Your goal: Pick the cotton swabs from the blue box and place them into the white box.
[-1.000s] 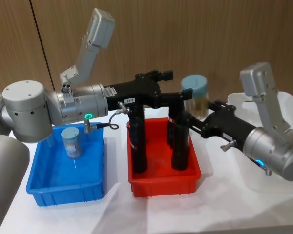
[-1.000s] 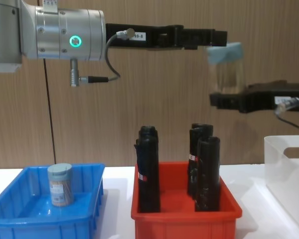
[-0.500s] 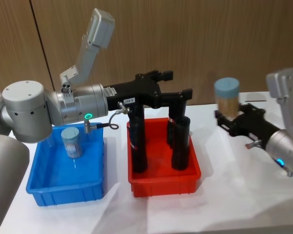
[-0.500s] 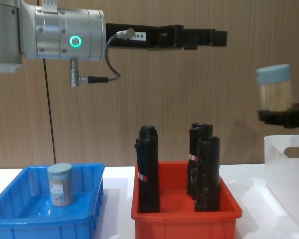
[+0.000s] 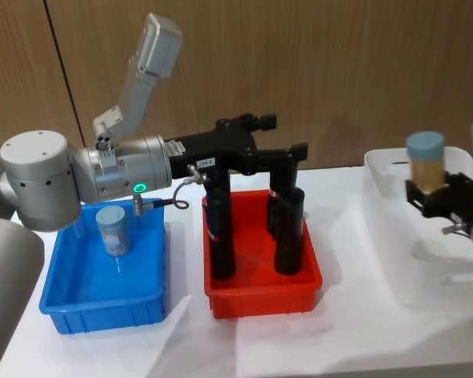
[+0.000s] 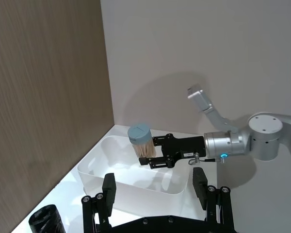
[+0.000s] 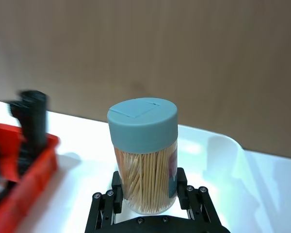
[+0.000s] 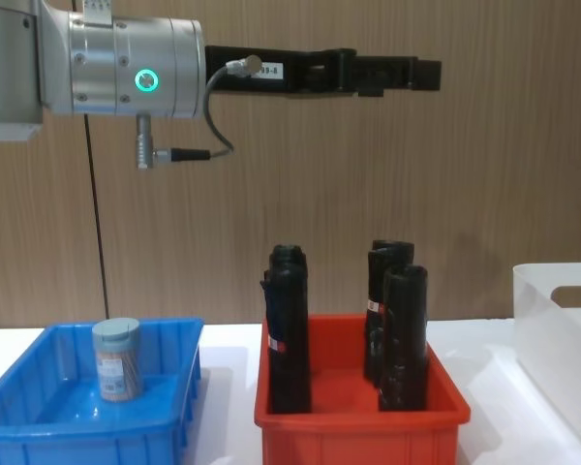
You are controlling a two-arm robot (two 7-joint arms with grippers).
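Observation:
My right gripper [image 5: 435,191] is shut on a jar of cotton swabs [image 5: 425,161] with a grey-blue lid, holding it upright above the white box [image 5: 394,260]. The right wrist view shows that jar [image 7: 144,150] clamped between the fingers [image 7: 117,194], with the white box [image 7: 223,145] below. From the left wrist view the same jar [image 6: 141,142] hangs over the white box [image 6: 102,165]. A second jar [image 5: 113,231] stands in the blue box [image 5: 102,303]. My left gripper [image 5: 282,135] hovers open and empty, high above the red bin.
A red bin [image 5: 260,295] between the two boxes holds several tall black rolls [image 5: 221,228]. A wooden wall runs close behind the table. In the chest view the left arm [image 8: 271,73] stretches high over the red bin [image 8: 358,431].
The right gripper has carried its jar to the right, away from the left gripper, and now holds it over the white box. The left arm has stayed still.

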